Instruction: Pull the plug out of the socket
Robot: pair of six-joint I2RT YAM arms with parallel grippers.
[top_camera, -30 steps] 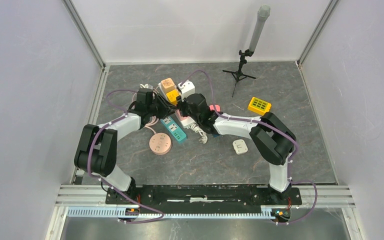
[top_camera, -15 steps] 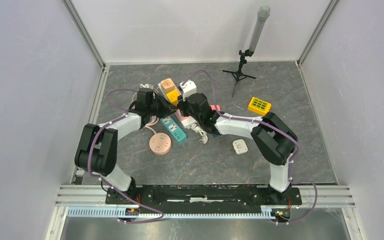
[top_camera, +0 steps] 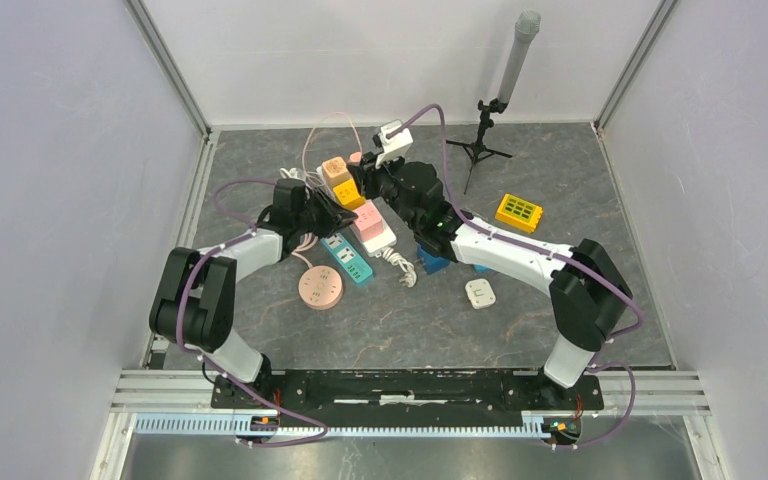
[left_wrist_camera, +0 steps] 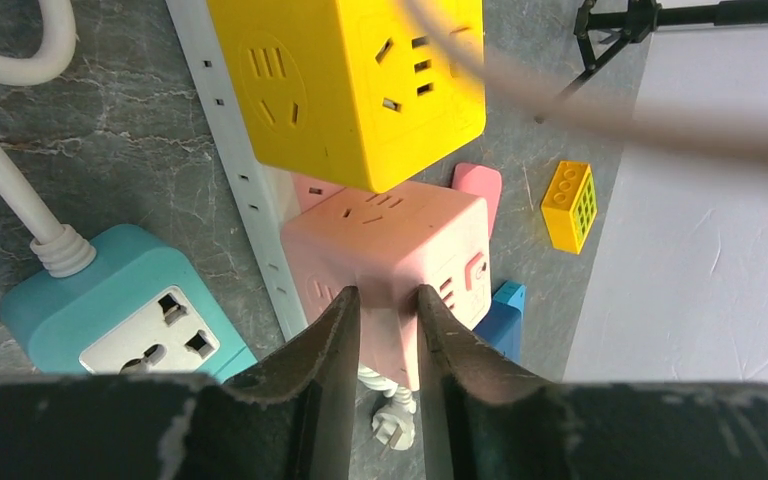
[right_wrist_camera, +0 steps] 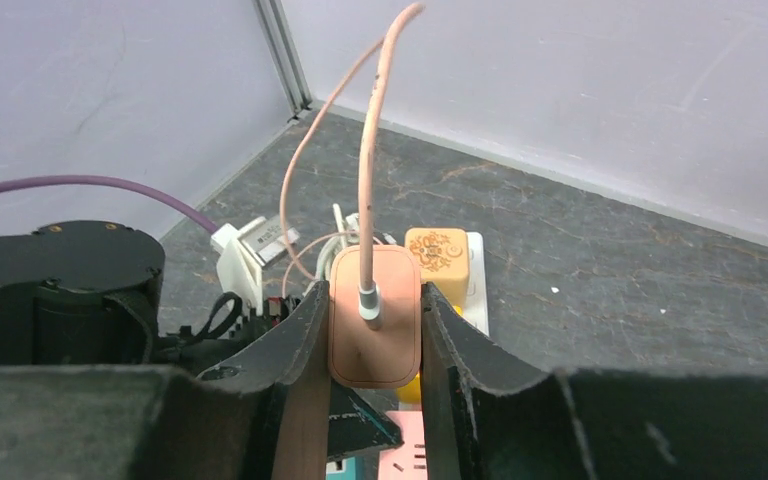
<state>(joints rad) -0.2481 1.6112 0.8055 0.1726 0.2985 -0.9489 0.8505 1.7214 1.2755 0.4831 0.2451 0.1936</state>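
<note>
The plug (right_wrist_camera: 373,320) is a flat pink block with a pink cable rising from it. My right gripper (right_wrist_camera: 372,340) is shut on it, one finger on each side. In the top view the plug (top_camera: 357,159) hangs in the right gripper (top_camera: 362,168), above and behind the pink cube socket (top_camera: 370,216), apart from it. The left gripper (left_wrist_camera: 384,310) is nearly shut, its fingertips against the side of that pink socket (left_wrist_camera: 400,240), which sits on a white power strip (left_wrist_camera: 235,150) with a yellow cube (left_wrist_camera: 360,80) beside it. From above, the left gripper (top_camera: 338,210) reaches in from the left.
A teal socket block (top_camera: 347,257), a round pink socket (top_camera: 319,288), a loose white plug (top_camera: 401,272) and a blue block (top_camera: 430,262) lie near the strip. A white adapter (top_camera: 479,293), a yellow block (top_camera: 518,211) and a tripod (top_camera: 480,140) stand to the right.
The right gripper has risen and moved back with the pink plug, which has come off the pink socket; its cable now arcs upward. The left gripper closed slightly against the socket.
</note>
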